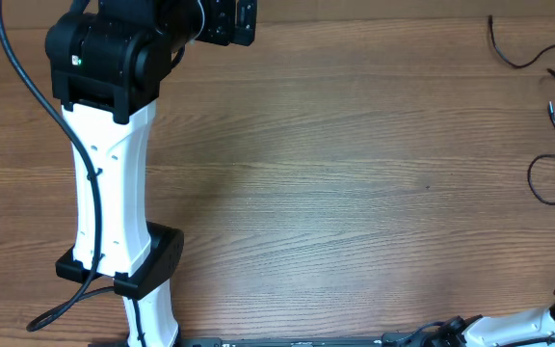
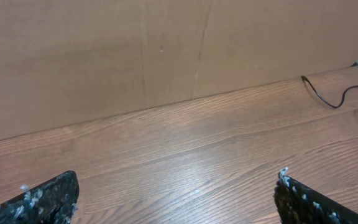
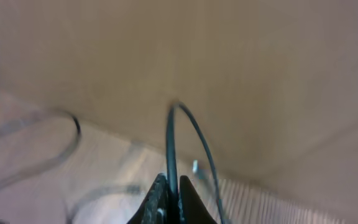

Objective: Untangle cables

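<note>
Overhead, left arm [image 1: 109, 183]: reaches up the left side of the table [image 1: 355, 193], with its wrist at the table's far edge. The fingers cannot be made out from here.
Overhead, cables [image 1: 505, 56]: thin black cords in loose curves on the right side of the table, well apart from the left arm. They run out of view to the right.
Overhead, right arm [image 1: 523, 328]: only a white link and a black joint show, at the table's near-right corner. Its gripper is not visible.

Left wrist, left gripper [image 2: 178, 180]: fingers spread wide and holding nothing, with bare table between them.
Left wrist, cable end [image 2: 321, 96]: lies on the far-right part of the table, near the cardboard wall [image 2: 166, 56].

Right wrist, right gripper [image 3: 171, 190]: jaws pinched together on a black cord [image 3: 169, 143]. It rises from the tips in a narrow loop, lifted off the table.
Right wrist, other cords [image 3: 61, 134]: blurred curves on the table to the left of the pinch. Where they cross cannot be told.

Step, judged: drawing one cord free of the rest.
Technique, judged: lift quickly and pull along the cord's own run. Watch that neighbouring loops stay flat on the table and are not dragged along. Bring the empty left gripper over to pin the rest.
Risk, judged: a thin cord may slip through the tips.
</note>
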